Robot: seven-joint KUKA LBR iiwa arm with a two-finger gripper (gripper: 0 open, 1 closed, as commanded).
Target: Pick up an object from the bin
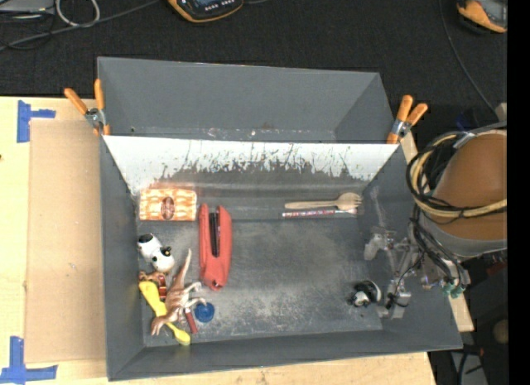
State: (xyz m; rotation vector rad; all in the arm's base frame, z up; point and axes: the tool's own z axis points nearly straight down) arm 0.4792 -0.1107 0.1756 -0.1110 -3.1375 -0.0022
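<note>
My gripper [386, 276] hangs low at the bin's right side, close to the right wall. Its two fingers stand apart, one toward the back [377, 247] and one toward the front [397, 302], so it is open and nothing sits between them. A small black and white object [362, 295] lies on the floor just left of the front finger, beside it and outside the gap. A pale wooden spoon [323, 205] lies across the back of the floor, up and left of the gripper.
A red clip-like tool [214, 247] lies left of centre. An orange and white packet [168, 204] sits at the back left. In the front left corner are a white and black toy [153, 251], a yellow piece [161, 309], tan figures and a blue cap [204, 312].
</note>
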